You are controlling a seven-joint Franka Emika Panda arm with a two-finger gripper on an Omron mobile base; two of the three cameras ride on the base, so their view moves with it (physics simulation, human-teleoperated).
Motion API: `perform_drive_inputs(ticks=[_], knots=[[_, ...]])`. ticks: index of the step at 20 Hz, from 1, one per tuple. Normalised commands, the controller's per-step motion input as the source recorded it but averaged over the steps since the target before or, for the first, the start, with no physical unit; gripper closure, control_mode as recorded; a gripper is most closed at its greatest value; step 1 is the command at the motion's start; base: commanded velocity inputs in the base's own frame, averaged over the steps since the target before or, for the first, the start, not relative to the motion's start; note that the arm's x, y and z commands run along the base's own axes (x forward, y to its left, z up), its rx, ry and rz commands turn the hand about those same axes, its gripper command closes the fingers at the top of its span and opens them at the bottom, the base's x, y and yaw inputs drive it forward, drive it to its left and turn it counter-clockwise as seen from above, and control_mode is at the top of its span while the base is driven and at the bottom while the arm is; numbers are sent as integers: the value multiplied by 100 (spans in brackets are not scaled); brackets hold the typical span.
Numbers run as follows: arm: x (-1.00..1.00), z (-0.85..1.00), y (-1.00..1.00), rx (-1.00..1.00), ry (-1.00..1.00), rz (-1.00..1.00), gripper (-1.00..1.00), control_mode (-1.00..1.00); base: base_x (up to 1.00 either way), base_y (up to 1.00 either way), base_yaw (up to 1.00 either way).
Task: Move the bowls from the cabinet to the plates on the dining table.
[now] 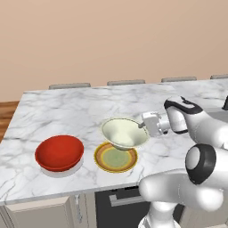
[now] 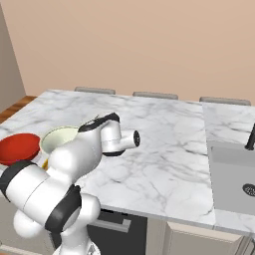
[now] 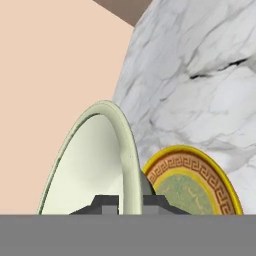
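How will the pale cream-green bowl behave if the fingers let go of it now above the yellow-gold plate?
The pale cream-green bowl is pinched by its thin rim and hangs tilted over the yellow-gold plate, so it would probably drop and rock before settling. It looks rigid and glossy, likely slippery in the fingers. Its round base could slide on the flat plate.

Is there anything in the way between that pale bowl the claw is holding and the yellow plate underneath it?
Nothing visible. The claw pinches the rim of the pale bowl, which hangs tilted just above the yellow plate. The plate's top is bare, and the red bowl sits apart on the other plate.
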Motion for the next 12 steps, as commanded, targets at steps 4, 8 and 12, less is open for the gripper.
perform_drive_inputs(ticks=[4,8,12], knots=[[0,-27,12,0,0,0,100,-100,0,0,0],[0,-26,21,-1,0,0,100,-100,0,0,0],[2,-19,25,-4,-2,0,100,-100,0,0,0]])
